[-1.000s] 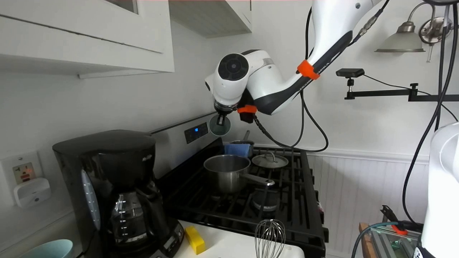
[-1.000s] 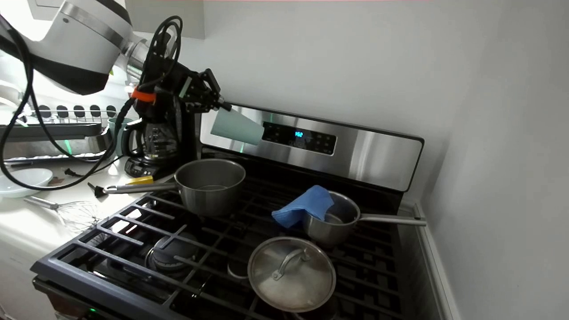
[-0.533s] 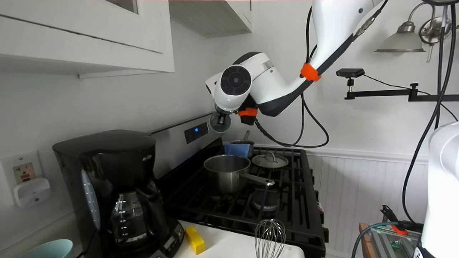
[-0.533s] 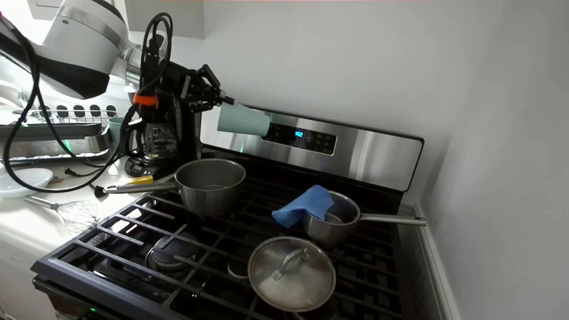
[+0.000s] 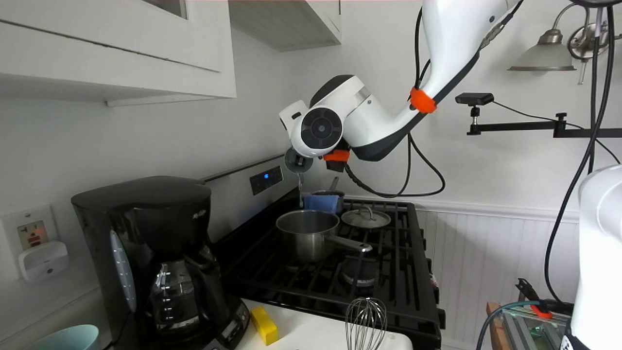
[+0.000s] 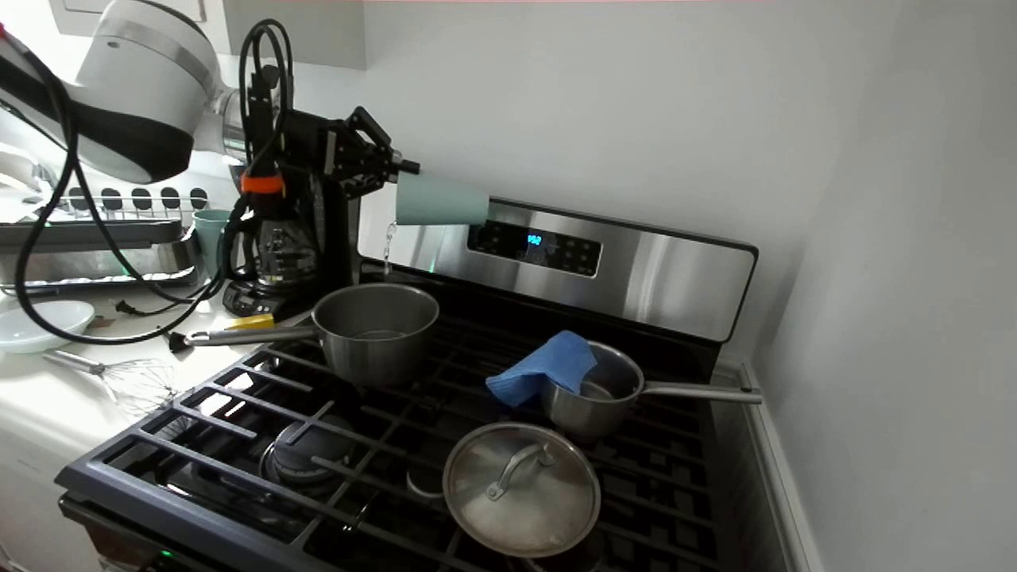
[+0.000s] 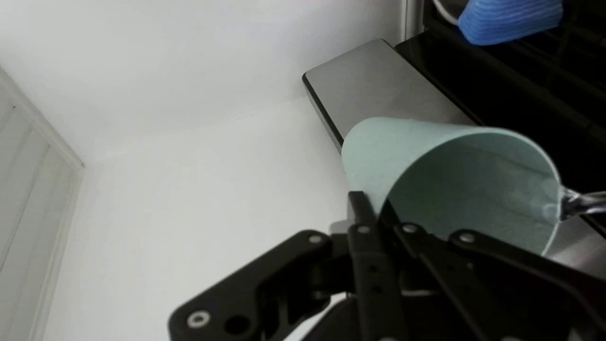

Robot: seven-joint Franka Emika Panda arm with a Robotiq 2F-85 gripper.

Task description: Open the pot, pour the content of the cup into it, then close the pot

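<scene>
Cup: tipped onto its side, in the air above the stove toward its rear edge, mouth facing the counter.
Gripper: fingers clamped on the cup's wall at the rim, one inside the mouth, one outside.
Pot: upright and open, at the stove's rear corner beside the counter.
Stream: clear liquid from the cup's rim, its lower end showing just above the pot's rim in both exterior views; whether it lands inside cannot be told.
Lid: flat, handle up, nearer the stove's front edge.
Small pan: rear corner away from the counter, a blue cloth over its rim.
Counter: whisk and yellow block near the stove's edge.
</scene>
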